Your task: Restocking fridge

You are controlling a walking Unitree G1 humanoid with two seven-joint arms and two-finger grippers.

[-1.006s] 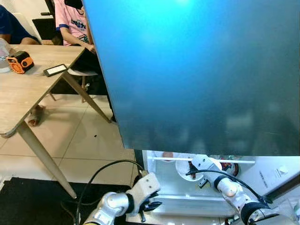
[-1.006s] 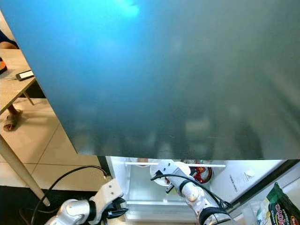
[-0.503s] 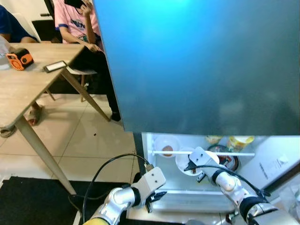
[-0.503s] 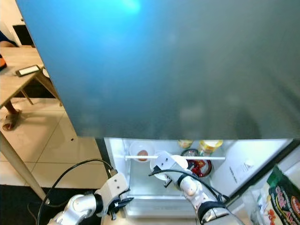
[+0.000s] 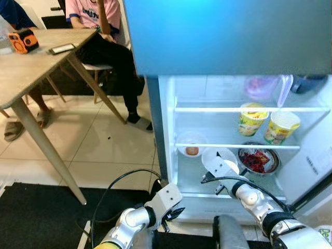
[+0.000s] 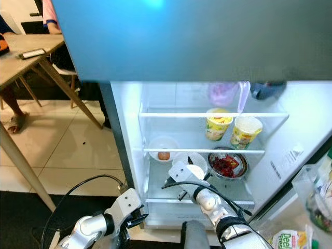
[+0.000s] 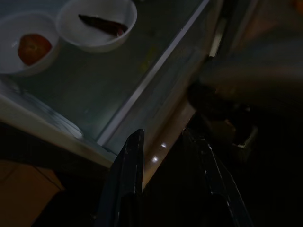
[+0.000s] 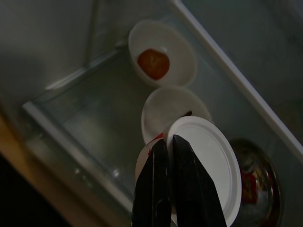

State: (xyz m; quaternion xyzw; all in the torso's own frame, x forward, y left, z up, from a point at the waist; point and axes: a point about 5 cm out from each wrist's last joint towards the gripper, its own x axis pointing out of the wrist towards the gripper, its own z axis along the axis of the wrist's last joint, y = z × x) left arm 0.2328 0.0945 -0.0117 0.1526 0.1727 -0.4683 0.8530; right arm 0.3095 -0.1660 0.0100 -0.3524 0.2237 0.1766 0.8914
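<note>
— Where's the right arm?
— Stretched forward, right gripper [image 8: 173,156] with its two fingers pressed together, clamped on a white lid [image 8: 208,161].
— And the left?
— Bent low in front of the body, left gripper [image 7: 163,156] pointing forward, its fingers [image 7: 130,161] slightly parted, holding nothing.

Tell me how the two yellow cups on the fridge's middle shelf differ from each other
The left cup stands farther back on the shelf; the right cup sits nearer the shelf's front edge. The left cup's top is yellow and printed, while the right cup's lid looks plain and pale. Both stand upright, side by side, with yellow and green printed sides.
</note>
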